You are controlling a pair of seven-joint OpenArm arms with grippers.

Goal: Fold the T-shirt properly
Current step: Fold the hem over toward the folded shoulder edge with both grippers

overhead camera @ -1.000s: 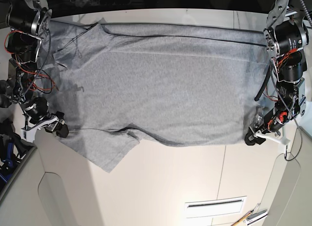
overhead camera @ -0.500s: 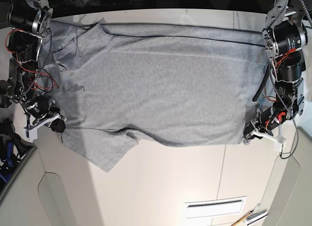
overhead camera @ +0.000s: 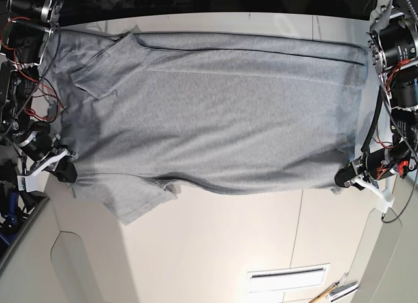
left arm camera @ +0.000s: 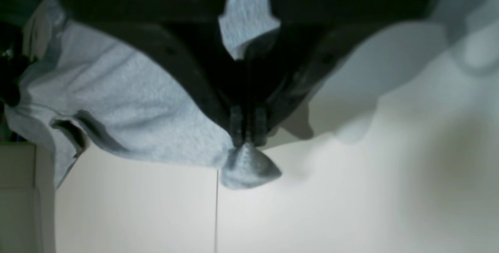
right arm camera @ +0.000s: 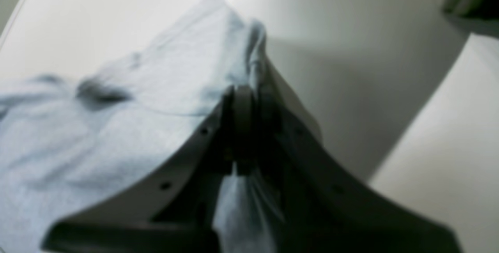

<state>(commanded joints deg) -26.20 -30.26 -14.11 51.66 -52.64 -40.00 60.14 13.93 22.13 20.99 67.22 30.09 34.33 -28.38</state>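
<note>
Both tools are pinching the grey T-shirt (overhead camera: 215,113): left tool (overhead camera: 344,179) lower right, right tool (overhead camera: 65,171) lower left, on the table (overhead camera: 215,251).

The left gripper (overhead camera: 344,179) sits at four o'clock in the base view, jaws pinched tight on the T-shirt (overhead camera: 215,107). The right gripper (overhead camera: 65,172) sits at eight o'clock, likewise clamped on cloth.

Right tool (right arm camera: 249,101) clamped on T-shirt (right arm camera: 117,108) edge — grey cloth bunched, pale table (right arm camera: 351,30) beneath
</note>
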